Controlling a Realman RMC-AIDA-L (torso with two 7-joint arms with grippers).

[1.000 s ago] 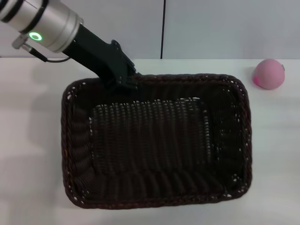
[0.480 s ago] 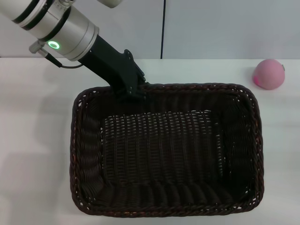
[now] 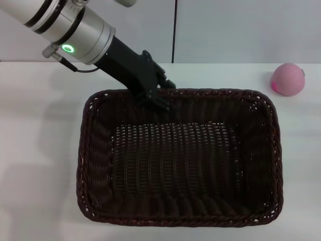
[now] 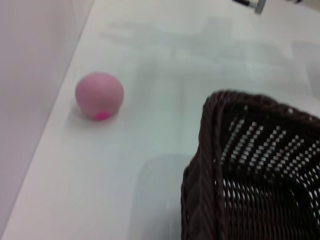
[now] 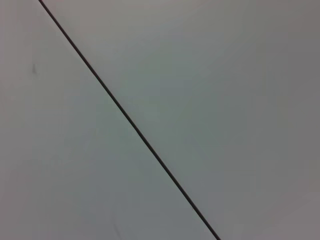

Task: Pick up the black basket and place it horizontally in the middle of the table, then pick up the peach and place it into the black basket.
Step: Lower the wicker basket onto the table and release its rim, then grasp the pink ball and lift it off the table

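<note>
Left gripper (image 3: 159, 96) letting go of black basket (image 3: 180, 160) rim, frame upper left; basket level on bench (image 3: 40, 150), long side horizontal.

The black basket (image 3: 180, 160) lies on the counter (image 3: 40, 150) — the peach (image 3: 288, 79) sits behind its right corner, apart.

The wide plain white flat table (image 3: 40, 150) carries two things. A large rectangular woven wicker basket (image 3: 180, 160), very dark brown-black with a braided rim, sits with its long sides parallel to the table's far edge, filling the middle. A small round pale-pink toy peach (image 3: 288, 79) lies well apart, near the far right corner.
</note>
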